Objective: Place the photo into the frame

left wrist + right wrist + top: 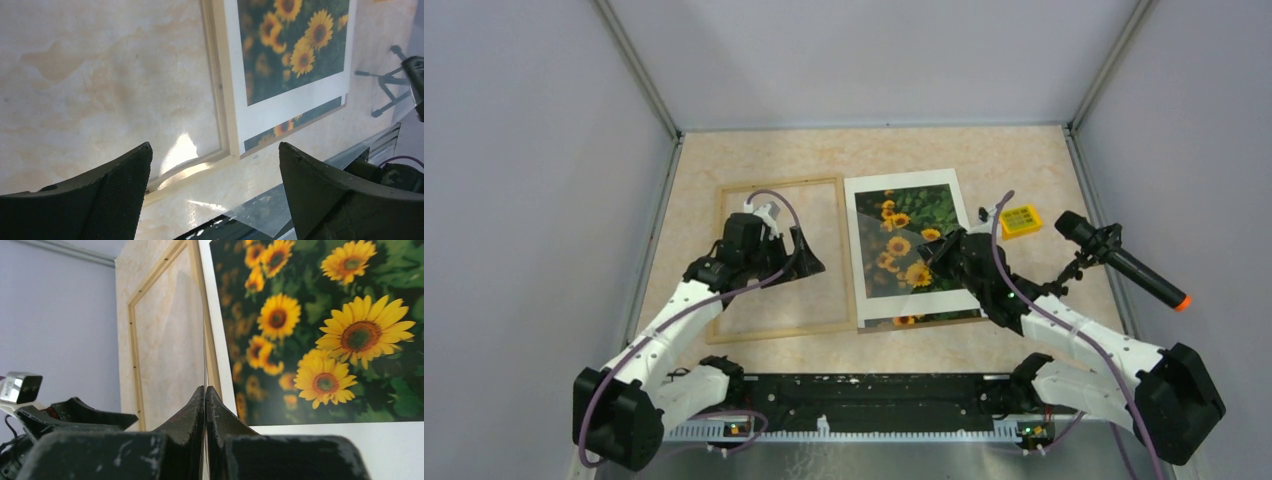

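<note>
The right gripper (205,390) (936,246) has its jaws pressed together, and a thin clear pane (204,330) (260,217) seems to be pinched between them. It shows edge-on as a fine line rising from the pads, so I take it as held. The left gripper (215,147) (800,255) hangs with its jaws spread wide and nothing between them.

Below the right jaws lies the photo (320,330) (904,235) (295,45), flat on the table. It shows through the window of a white mat (902,185) (325,440) (295,105), and a strip of it sticks out past the mat's near edge. The jaws sit over the middle of this stack. They do not touch it.

To the left, beside the mat, lies the frame (724,260) (220,100) (132,330). The table shows through it, so nothing is in it yet. The left jaws hover above its right part, about midway along that side, apart from the photo.

This looks like an early, preparatory step. The photo has not been picked up, and the pane is being dealt with first. The next move probably calls for the pane to be laid down or set aside without dragging the mat. Then the photo needs a grip on an edge, most likely the bare strip at the near side. It must come clear of the mat and go left into the frame, square to the rails. The open left jaws are well placed to steady the frame.
</note>
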Robot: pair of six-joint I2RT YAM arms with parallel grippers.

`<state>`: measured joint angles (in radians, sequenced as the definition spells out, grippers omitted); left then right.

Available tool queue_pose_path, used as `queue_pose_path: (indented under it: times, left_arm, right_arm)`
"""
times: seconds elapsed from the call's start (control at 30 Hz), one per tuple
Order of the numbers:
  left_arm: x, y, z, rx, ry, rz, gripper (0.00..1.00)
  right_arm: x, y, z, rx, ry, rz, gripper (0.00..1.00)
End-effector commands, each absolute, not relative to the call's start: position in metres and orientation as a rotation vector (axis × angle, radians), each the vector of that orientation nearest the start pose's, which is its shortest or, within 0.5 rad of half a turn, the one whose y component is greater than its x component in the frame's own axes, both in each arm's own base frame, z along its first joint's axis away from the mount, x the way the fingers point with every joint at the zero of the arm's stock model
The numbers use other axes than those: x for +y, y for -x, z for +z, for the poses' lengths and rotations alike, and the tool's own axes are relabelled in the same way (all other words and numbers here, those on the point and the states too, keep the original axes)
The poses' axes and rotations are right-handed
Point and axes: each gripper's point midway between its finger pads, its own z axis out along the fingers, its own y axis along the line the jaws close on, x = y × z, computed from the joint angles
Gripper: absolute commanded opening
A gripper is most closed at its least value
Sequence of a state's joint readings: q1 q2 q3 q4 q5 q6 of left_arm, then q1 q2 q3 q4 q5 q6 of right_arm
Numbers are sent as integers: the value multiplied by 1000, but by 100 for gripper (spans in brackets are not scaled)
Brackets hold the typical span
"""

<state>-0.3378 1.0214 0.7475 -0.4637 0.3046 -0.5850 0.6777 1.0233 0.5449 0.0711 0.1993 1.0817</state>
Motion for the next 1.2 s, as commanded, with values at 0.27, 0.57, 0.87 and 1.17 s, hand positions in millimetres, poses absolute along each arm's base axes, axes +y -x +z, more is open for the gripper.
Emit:
queue_pose_path:
  times: [0.27, 0.57, 0.87, 1.17]
  left_arm:
    - [-158, -228, 105, 2389, 529, -703, 99]
    - [-160, -230, 51, 2500, 587, -626, 99]
    - [-139, -231, 22, 2535, 575, -437, 99]
    - [-126, -232, 22, 2526, 460, -367, 99]
  right_arm:
    - [199, -267, 184, 1806, -415, 887, 0]
    - [211, -231, 149, 1995, -71, 857, 27]
    - [225, -204, 110, 2191, 241, 1015, 44]
    - [224, -200, 92, 2387, 313, 1223, 65]
